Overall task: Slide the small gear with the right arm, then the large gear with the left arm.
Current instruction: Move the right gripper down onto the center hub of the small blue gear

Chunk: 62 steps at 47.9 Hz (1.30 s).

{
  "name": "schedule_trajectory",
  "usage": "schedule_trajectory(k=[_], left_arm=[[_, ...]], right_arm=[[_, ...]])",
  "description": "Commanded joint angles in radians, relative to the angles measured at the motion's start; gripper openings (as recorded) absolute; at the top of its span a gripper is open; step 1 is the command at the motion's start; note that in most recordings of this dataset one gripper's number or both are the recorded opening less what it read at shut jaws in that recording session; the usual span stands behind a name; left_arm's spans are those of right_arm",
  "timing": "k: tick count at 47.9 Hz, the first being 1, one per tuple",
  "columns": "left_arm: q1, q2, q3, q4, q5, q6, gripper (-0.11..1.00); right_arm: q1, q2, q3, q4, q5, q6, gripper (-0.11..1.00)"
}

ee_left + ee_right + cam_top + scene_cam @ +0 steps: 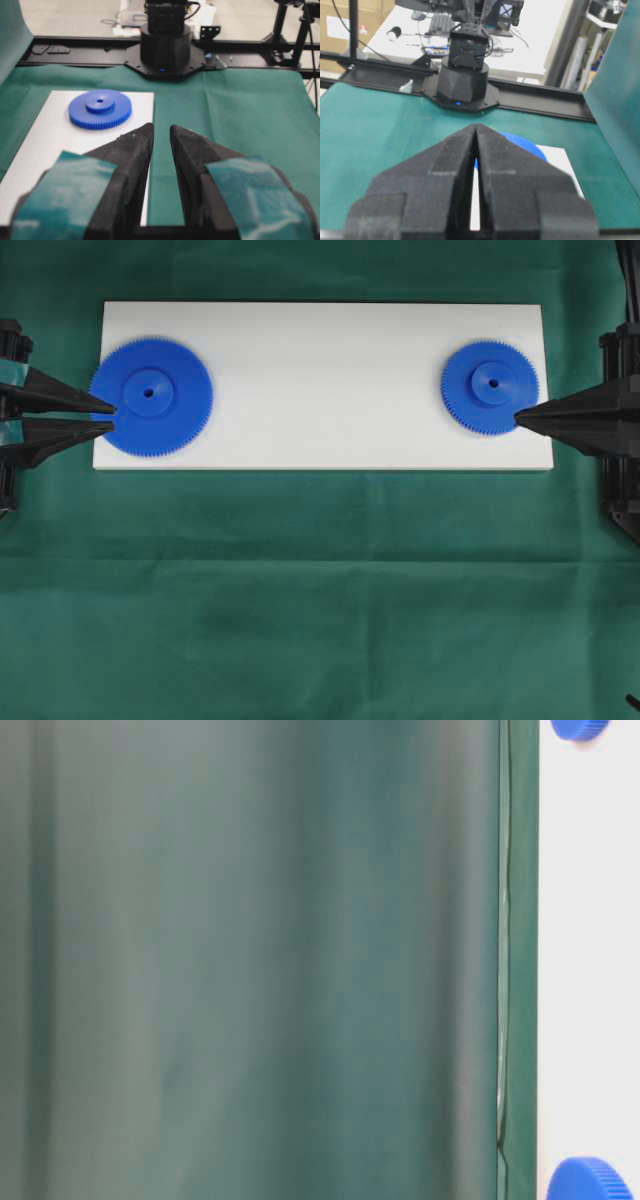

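Observation:
The large gear [152, 395] lies flat at the left end of the white board [320, 380], slightly overhanging its edge. My left gripper [112, 414] is open by a narrow gap, its two tips over the gear's left rim. In the left wrist view the teal-patched left gripper [161, 129] has nothing between its fingers, and the small gear [100, 109] lies far ahead. The small gear [490, 386] sits at the board's right end. My right gripper [518, 418] is shut, its point at that gear's lower right rim. Past the shut right gripper [476, 126], part of the large gear [527, 145] peeks out.
Green cloth [320, 590] covers the table all around the board. The board's long middle stretch [330, 390] between the gears is bare white. Each arm's black base [165, 47] [462, 80] stands at the opposite end of the board.

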Motion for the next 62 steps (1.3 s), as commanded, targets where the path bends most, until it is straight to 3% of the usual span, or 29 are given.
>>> schedule_trajectory(k=[1, 10, 18, 29, 37, 49, 62], left_arm=[[0.002, -0.006, 0.005, -0.012, -0.009, 0.006, 0.24], [0.003, -0.017, 0.025, -0.014, -0.011, 0.005, -0.01], [0.023, -0.025, 0.028, -0.012, -0.011, 0.006, -0.01], [0.17, -0.028, 0.04, -0.014, -0.005, 0.006, -0.01], [0.235, -0.037, 0.049, -0.014, 0.005, 0.005, -0.01], [0.236, -0.048, 0.052, -0.014, 0.048, -0.002, -0.01], [0.236, -0.048, 0.041, -0.014, 0.094, -0.012, -0.01]], right_arm=[[-0.006, 0.005, -0.005, -0.003, -0.011, 0.0, 0.5], [-0.011, 0.0, 0.023, -0.023, -0.028, -0.003, 0.5], [-0.055, -0.002, 0.032, -0.023, -0.028, -0.002, 0.5], [-0.279, -0.029, 0.038, -0.02, -0.008, 0.003, 0.5], [-0.385, -0.04, 0.032, -0.02, 0.046, 0.015, 0.5], [-0.41, -0.006, 0.021, -0.018, 0.15, 0.054, 0.5], [-0.414, 0.129, -0.035, -0.021, 0.4, 0.118, 0.5]])
